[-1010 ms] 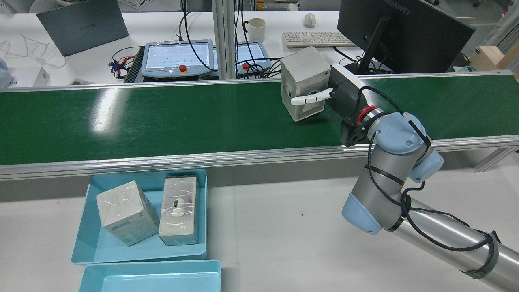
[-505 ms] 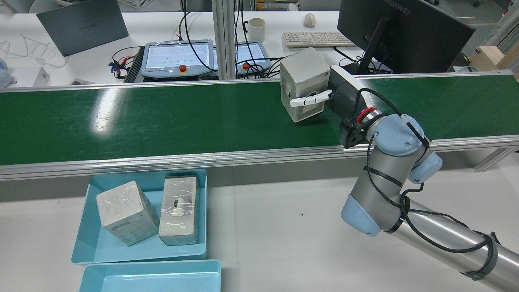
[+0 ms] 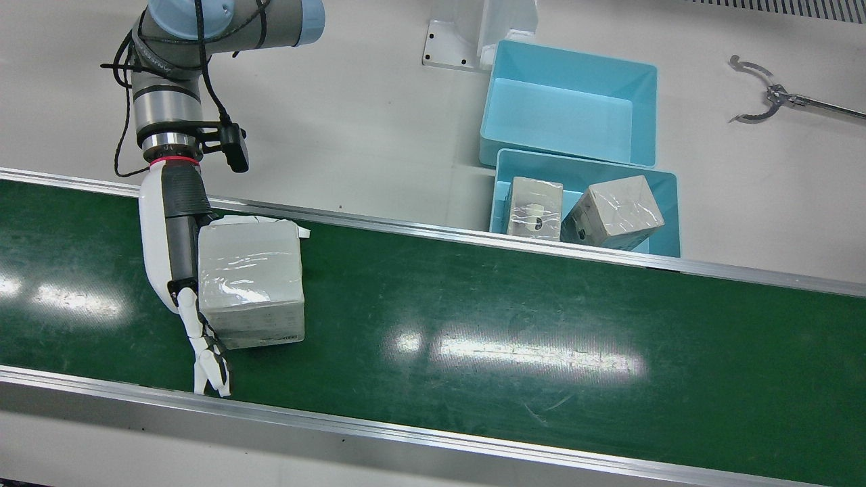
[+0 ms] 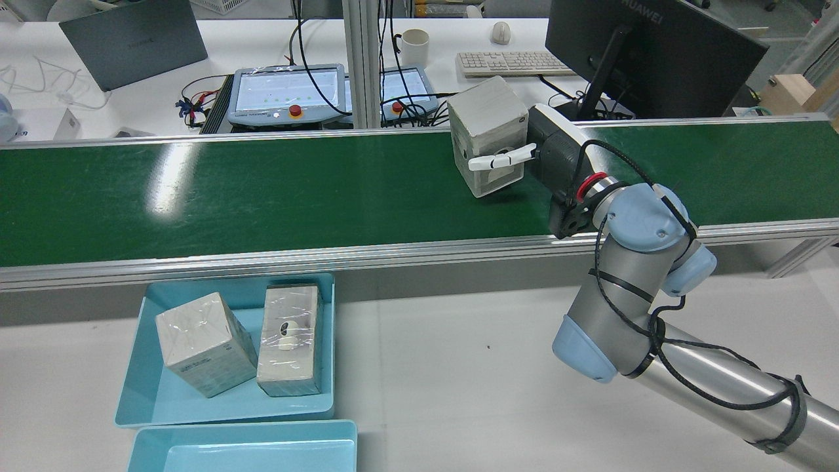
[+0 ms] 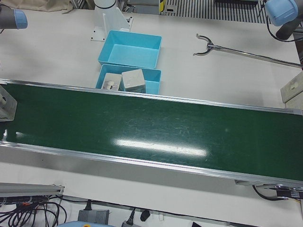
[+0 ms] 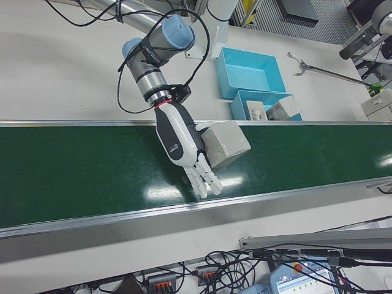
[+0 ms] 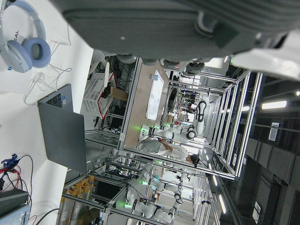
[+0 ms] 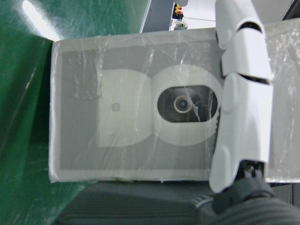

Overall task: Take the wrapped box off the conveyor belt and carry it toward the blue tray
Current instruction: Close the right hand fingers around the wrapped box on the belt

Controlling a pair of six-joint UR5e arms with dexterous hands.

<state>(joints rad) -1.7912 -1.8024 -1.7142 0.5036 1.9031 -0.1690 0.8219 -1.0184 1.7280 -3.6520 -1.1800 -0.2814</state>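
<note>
The wrapped box (image 4: 488, 134), grey-white under clear film, rests tilted on the green conveyor belt (image 4: 262, 190). My right hand (image 4: 550, 154) is shut on it, the thumb lying across its near face. From the front, the box (image 3: 252, 284) sits against the right hand (image 3: 172, 243), whose fingertips (image 3: 211, 368) reach past it. The right hand view is filled by the box (image 8: 136, 117), with one of the fingers (image 8: 243, 93) over it. The blue tray (image 4: 147, 400) beside the belt holds two wrapped boxes. The left hand view shows part of the left hand and the room beyond.
A second, empty blue tray (image 3: 561, 115) stands behind the filled one (image 3: 666, 203). A long metal grabber tool (image 3: 764, 101) lies on the white table. Aluminium rails (image 3: 473, 237) edge the belt. Teach pendants (image 4: 285, 92), a keyboard and a monitor (image 4: 649, 52) stand beyond it.
The right hand has shifted the box slightly leftward in the rear view and tilted it a little more. Its hold is unchanged.
</note>
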